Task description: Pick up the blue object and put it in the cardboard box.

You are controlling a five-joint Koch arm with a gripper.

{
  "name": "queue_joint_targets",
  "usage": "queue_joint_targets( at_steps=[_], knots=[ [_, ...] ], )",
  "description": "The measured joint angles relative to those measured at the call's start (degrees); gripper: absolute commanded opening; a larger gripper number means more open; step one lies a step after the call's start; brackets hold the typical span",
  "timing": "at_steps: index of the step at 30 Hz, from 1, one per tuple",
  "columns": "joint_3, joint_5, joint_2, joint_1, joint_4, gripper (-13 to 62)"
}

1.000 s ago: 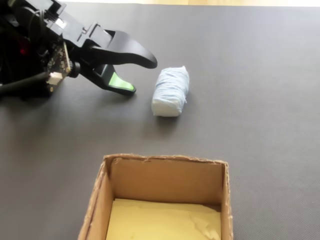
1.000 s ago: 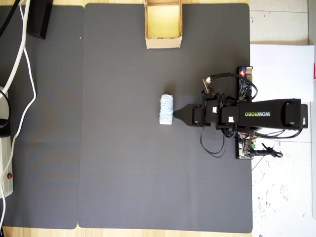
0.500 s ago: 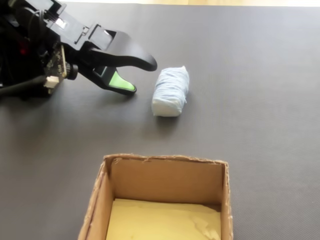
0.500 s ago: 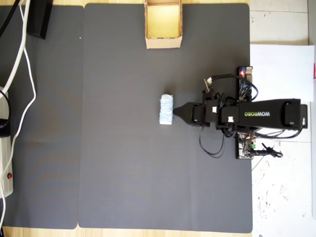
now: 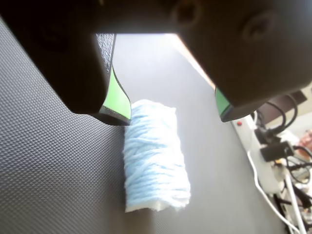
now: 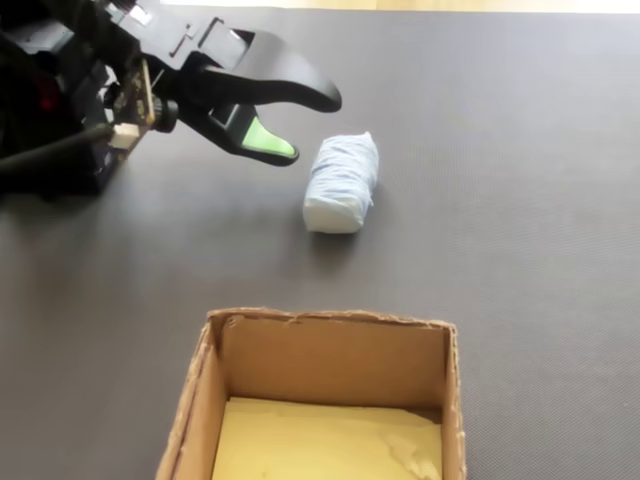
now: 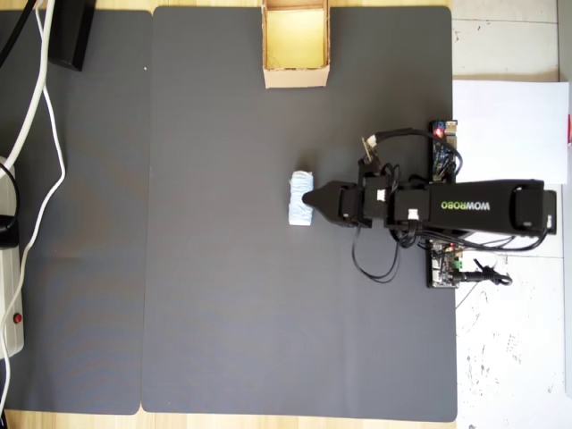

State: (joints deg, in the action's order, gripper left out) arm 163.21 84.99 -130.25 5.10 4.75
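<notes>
Yarn bundle, pale blue [image 6: 342, 183]: lying on dark grey mat [image 6: 520, 150], just beyond the tips of gripper [image 6: 305, 126], untouched. Jaws spread apart, green-padded. Cardboard box [image 6: 330, 355]: open-topped, well apart from both.

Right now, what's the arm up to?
The Koch arm is reaching toward the blue object, a pale yarn-like bundle lying on the dark mat. Its tool is open and raised just beside the bundle, not touching it. The cardboard box sits open and holds nothing, apart from both. Nothing has been picked up yet.
</notes>
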Motion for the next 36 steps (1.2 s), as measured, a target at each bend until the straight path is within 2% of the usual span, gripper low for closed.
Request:
queue_joint_targets(
  at_steps=[5, 6, 12, 25, 32, 34, 36],
  knots=[
    [-5.8, -0.09, 1.23, 0.26, 7.82, 33.1],
    [-11.51, 0.53, 5.8, 0.44, 15.38, 33.1],
    [-21.62, 7.38, 17.67, 0.97, 27.95, 33.2],
    [-30.94, 9.67, 33.57, 0.88, 30.59, 33.2],
    [-34.19, 9.76, 38.41, 0.88, 30.41, 33.0],
    [-34.37, 9.76, 39.11, 0.88, 29.88, 30.6],
    [-34.37, 9.67, 39.38, 0.88, 29.27, 23.5]
  ],
)
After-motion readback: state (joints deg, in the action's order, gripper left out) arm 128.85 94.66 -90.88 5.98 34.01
